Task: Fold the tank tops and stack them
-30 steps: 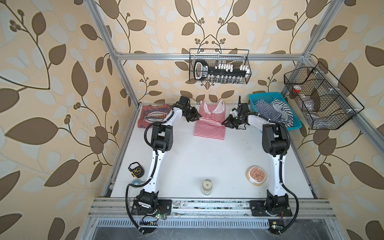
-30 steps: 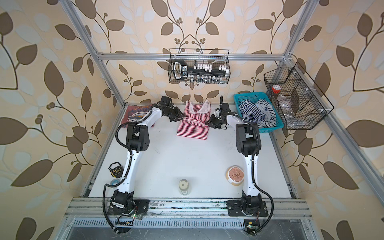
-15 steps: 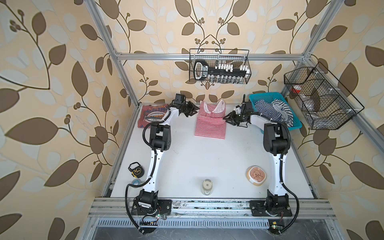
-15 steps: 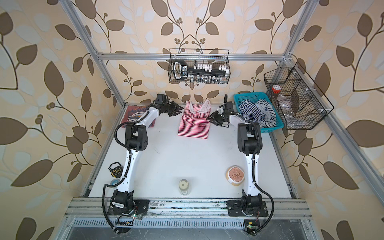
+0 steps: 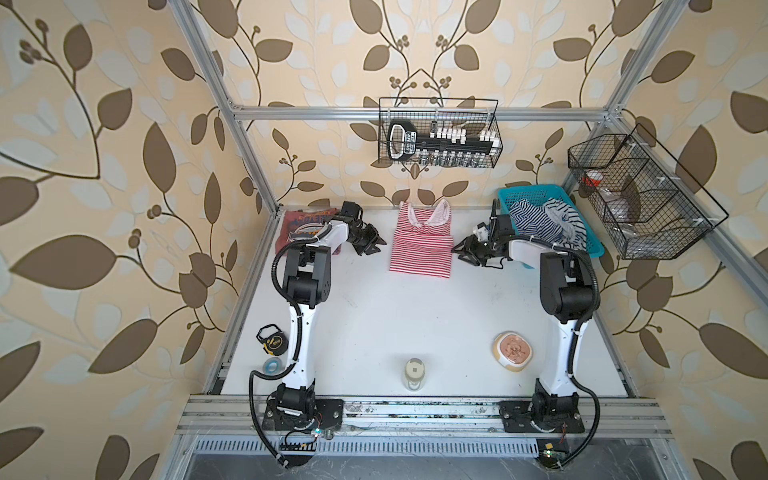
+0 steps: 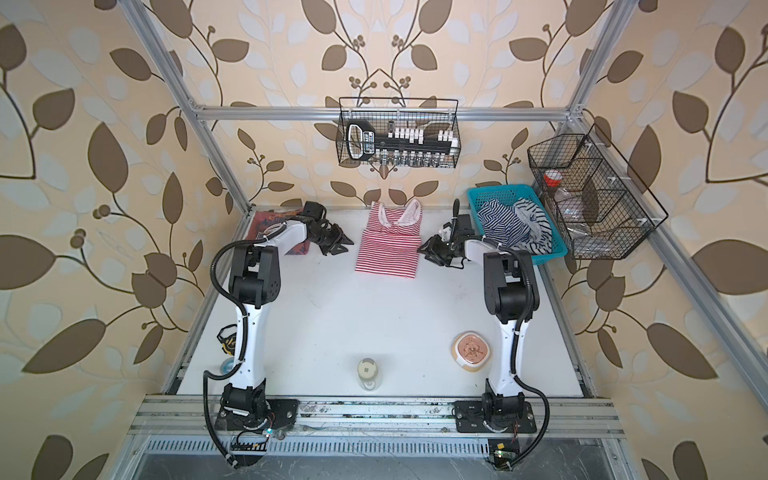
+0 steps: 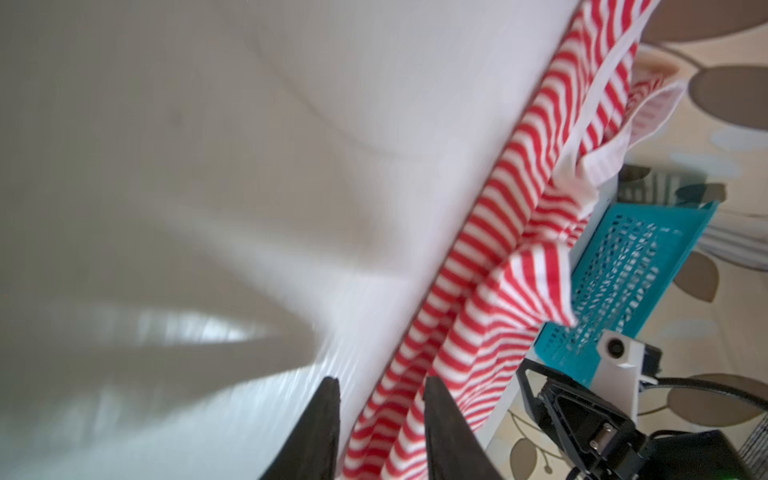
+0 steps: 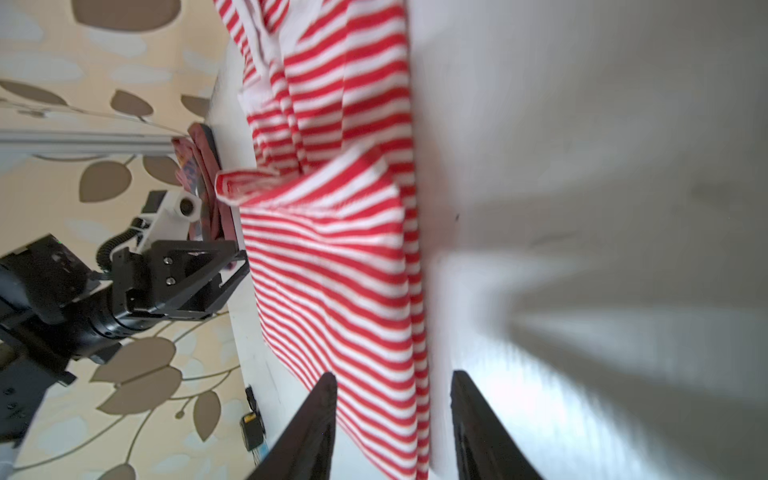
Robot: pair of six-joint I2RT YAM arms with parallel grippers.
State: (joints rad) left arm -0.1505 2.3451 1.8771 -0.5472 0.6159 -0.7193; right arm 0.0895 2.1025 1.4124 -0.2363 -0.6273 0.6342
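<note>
Landmark: teal basket (image 5: 534, 194) at the far right corner of the white table (image 5: 415, 316), full of crumpled navy-and-white cloth (image 5: 540, 216).

Just left of the basket in both top views, with only the right gripper (image 5: 459, 252) between: striped tank top (image 5: 420, 249), red and white, lying flat on the table, straps toward the back wall, partly folded into a narrow rectangle (one doubled-over flap standing up a little in both wrist views).

Farther from the basket, beyond the striped top and the left gripper (image 5: 379, 244): brick-red tank top (image 5: 297, 226), print up, a compact rectangle in the opposite far corner, partly hidden by the left arm. Well apart from the striped one, not stacked on it.

Right gripper (image 8: 392, 378) low beside the basket's near left corner, pointing away from the basket at the striped top's edge. Fingers spread, nothing clamped between them. Tips right at the cloth's edge; touching or not, cannot tell.

Left gripper (image 7: 380, 384) on the side of the striped top away from the basket, aimed back toward the basket. Fingers likewise parted and empty, with a narrow strip of bare table between tips and cloth in both top views.

Well away from the basket, toward the near edge: small bowl (image 5: 512, 349) on the basket's side, jar (image 5: 414, 372) nearer the middle, tape measure (image 5: 272, 338) at the opposite side.
</note>
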